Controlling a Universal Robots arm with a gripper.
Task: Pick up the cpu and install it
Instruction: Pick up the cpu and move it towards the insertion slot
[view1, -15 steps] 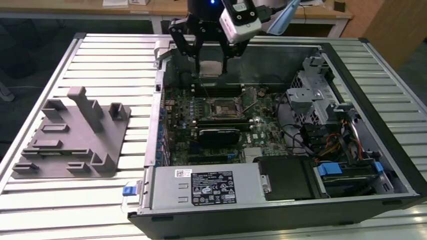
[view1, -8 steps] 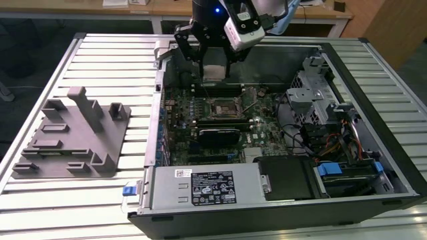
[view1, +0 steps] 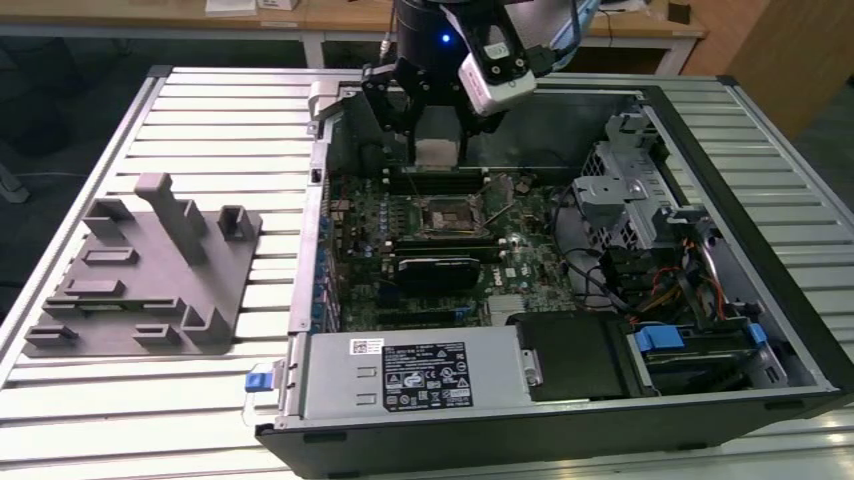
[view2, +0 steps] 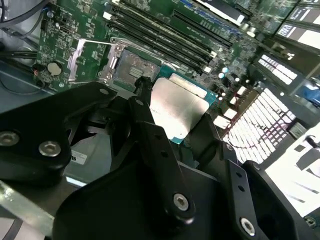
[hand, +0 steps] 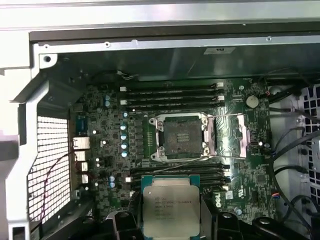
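My gripper (view1: 434, 148) is shut on the cpu (view1: 437, 152), a flat square chip with a pale silvery top. It hangs over the open computer case (view1: 747, 180), above the back of the motherboard. In both wrist views the cpu (hand: 171, 205) (view2: 177, 107) sits between the black fingers (view2: 145, 100). The black metal-framed socket (hand: 181, 137) (view1: 447, 212) (view2: 131, 65) lies bare below, and the chip is a short way off to one side of it, apart. The socket's retaining frame (hand: 235, 140) is swung open beside it.
Memory slots (hand: 170, 95) flank the socket on two sides. A grey plastic block with upright posts (view1: 147, 270) rests on the slatted table at the exterior view's left. The case holds a power supply (view1: 414, 375), a drive cage (view1: 627, 190) and loose cables (view1: 667, 290).
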